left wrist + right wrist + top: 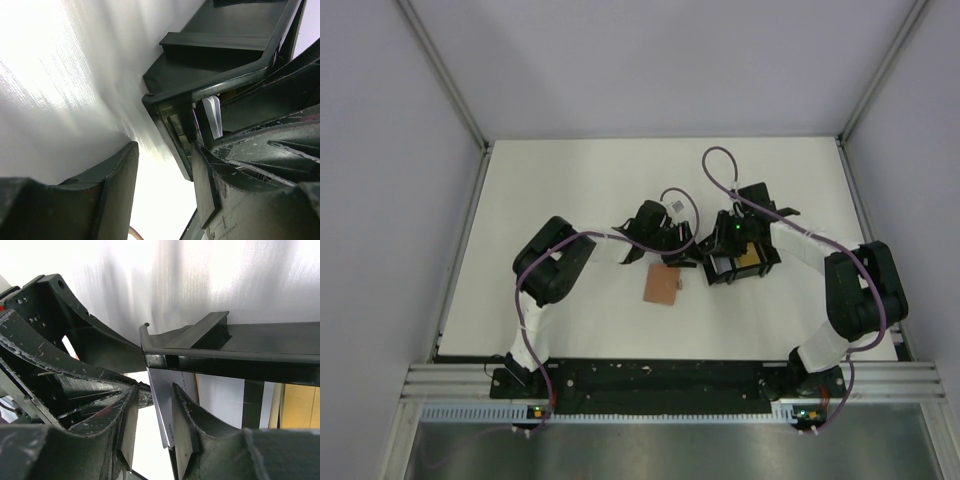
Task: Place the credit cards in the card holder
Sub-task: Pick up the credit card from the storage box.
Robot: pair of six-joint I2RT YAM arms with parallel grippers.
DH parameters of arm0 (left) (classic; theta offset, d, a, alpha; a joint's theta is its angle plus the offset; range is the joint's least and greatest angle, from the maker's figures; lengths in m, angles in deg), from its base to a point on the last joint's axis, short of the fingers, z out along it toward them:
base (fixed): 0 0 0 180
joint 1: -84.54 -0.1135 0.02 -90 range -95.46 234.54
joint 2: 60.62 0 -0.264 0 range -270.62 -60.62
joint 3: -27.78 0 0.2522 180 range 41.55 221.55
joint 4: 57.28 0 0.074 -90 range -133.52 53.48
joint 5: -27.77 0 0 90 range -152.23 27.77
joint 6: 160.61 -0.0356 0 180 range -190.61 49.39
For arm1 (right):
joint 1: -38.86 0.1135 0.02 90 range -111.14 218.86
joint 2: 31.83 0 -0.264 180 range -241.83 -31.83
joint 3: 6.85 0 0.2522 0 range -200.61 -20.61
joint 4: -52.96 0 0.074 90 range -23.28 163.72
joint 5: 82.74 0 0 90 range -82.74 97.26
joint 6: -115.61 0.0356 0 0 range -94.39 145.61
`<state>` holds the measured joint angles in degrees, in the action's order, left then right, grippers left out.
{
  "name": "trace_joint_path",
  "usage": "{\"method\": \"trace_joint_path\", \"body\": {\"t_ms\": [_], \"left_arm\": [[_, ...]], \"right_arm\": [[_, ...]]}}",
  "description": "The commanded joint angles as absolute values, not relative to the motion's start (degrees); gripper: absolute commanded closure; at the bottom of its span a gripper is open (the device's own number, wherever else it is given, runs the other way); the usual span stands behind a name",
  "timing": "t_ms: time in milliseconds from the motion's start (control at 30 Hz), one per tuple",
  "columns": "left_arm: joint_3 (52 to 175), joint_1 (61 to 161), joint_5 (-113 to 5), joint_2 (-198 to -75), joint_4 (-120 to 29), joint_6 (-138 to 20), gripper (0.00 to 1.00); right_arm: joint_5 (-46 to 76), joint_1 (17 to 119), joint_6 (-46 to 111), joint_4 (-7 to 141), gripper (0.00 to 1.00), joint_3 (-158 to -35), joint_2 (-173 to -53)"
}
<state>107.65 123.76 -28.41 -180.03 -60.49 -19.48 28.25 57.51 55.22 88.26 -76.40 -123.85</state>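
Step in hand: getting the first card out of the black tray (235, 360). Nothing is in the card holder (662, 288) yet.

My right pincer (154, 412) is at the tray's rim, one finger on each side of the light blue card (161, 390). The card leans on one finger and there's a gap on the other side, so it looks unclamped, though the wrist view is too oblique to be sure.

My left pincer (165, 165) is released and grasping nothing. The tray's corner is just beside one of its fingers.

The yellow-orange card (750, 258) is flat inside the tray.

Positions: the tray sits mid-surface (570, 190), slightly toward the right edge. The holder lies flat on the side of the tray toward the left edge, near it but not touching, and a little closer to the near edge. Both are well clear of the corners.

Next move needs:
- clench on the blue card, gripping its faces and not its edge
- lift it clear of the rim without dragging the tray
- carry it over to the holder

The holder is a thin tan sleeve lying loose. I can't see its mouth from above. It will probably slide when the card pushes in, so the left pincer should pin it or spread the slot first. The card has to go in nearly parallel to the sleeve.
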Motion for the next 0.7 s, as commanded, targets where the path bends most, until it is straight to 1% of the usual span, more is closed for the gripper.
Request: {"method": "trace_joint_path", "body": {"t_ms": [0, 33, 67, 133, 167, 233, 400, 567, 667], "left_arm": [[108.9, 124.7, -28.1, -178.7, -62.9, -19.9, 0.48], [108.8, 124.7, -28.2, -178.8, -62.9, -20.0, 0.48], [108.6, 124.7, -28.1, -178.7, -62.9, -20.0, 0.48], [108.4, 124.7, -28.2, -178.7, -62.9, -19.9, 0.48], [108.5, 124.7, -28.1, -178.7, -62.9, -20.0, 0.48], [108.3, 124.7, -28.2, -178.7, -62.9, -20.0, 0.48], [108.5, 124.7, -28.0, -178.7, -62.9, -20.1, 0.48], [108.8, 124.7, -28.2, -178.7, -62.9, -20.0, 0.48], [108.9, 124.7, -28.2, -178.8, -62.8, -20.0, 0.48]], "right_arm": [[29.5, 58.3, 54.5, 87.2, 0.69, -77.8, -122.8], [29.1, 58.2, 54.5, 87.3, 0.68, -77.7, -122.6], [28.5, 58.3, 54.4, 87.3, 0.64, -77.6, -122.4], [26.8, 58.3, 54.3, 87.2, 0.52, -77.3, -122.5], [26.3, 58.3, 54.1, 87.1, 0.49, -77.6, -123.1], [26.5, 58.2, 54.0, 87.0, 0.48, -78.0, -124.5], [29.8, 58.2, 54.4, 85.3, 0.49, -77.7, -125.8], [32.3, 58.2, 54.8, 84.9, 0.57, -77.7, -124.7], [32.7, 58.3, 55.0, 84.9, 0.6, -77.6, -123.4]]}}
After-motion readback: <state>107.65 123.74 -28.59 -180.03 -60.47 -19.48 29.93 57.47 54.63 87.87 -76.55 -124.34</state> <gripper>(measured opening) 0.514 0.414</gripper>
